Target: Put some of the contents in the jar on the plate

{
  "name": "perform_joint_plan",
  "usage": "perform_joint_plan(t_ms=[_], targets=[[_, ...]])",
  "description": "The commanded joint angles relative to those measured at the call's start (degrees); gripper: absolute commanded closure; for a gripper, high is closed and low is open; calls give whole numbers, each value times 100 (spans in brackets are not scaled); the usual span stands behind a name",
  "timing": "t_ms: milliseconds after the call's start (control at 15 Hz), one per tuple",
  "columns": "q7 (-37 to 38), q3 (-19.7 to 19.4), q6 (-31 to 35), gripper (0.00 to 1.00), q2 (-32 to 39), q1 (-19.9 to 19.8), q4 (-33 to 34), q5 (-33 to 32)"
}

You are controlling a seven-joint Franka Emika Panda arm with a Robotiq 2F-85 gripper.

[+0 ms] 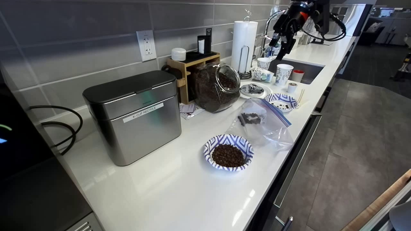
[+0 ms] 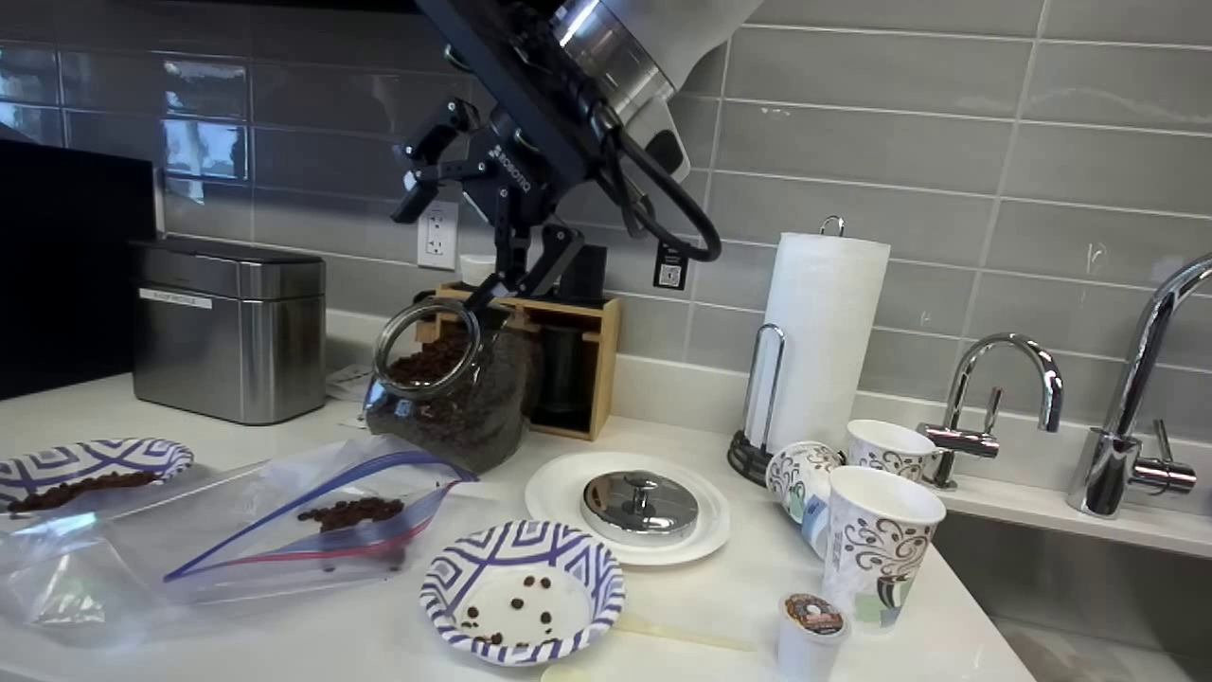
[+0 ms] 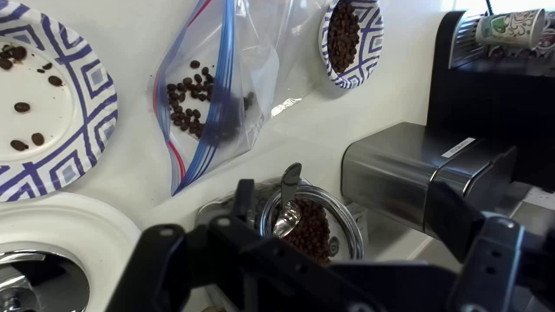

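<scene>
The jar (image 1: 208,91), holding beans (image 3: 308,229), rests on the counter (image 1: 176,195) below and apart from the tool (image 2: 442,254), whose jaws are spread wide.

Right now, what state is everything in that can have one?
Pincer: open, empty
Glass jar: unlidded, holding beans
Silver lid: on the white plate
Spoon: at the jar's mouth, contact unclear
Zip bag: unsealed, some beans inside
Fuller bowl: beans piled inside
Emptier bowl: few scattered beans
Recycle bin: lid shut
Front paper cup: upright
Tipped cup: lying on its side
</scene>
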Motion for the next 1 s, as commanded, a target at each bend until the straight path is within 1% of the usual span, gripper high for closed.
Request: perform_joint_plan(t_ms=[0, 400, 467, 933], targets=[[-274, -14, 438, 0, -522, 121, -571, -336], [-485, -13, 843, 0, -870, 261, -919, -845], [-387, -61, 576, 0, -593, 240, -570, -654], [-393, -77, 596, 0, -605, 248, -576, -663]])
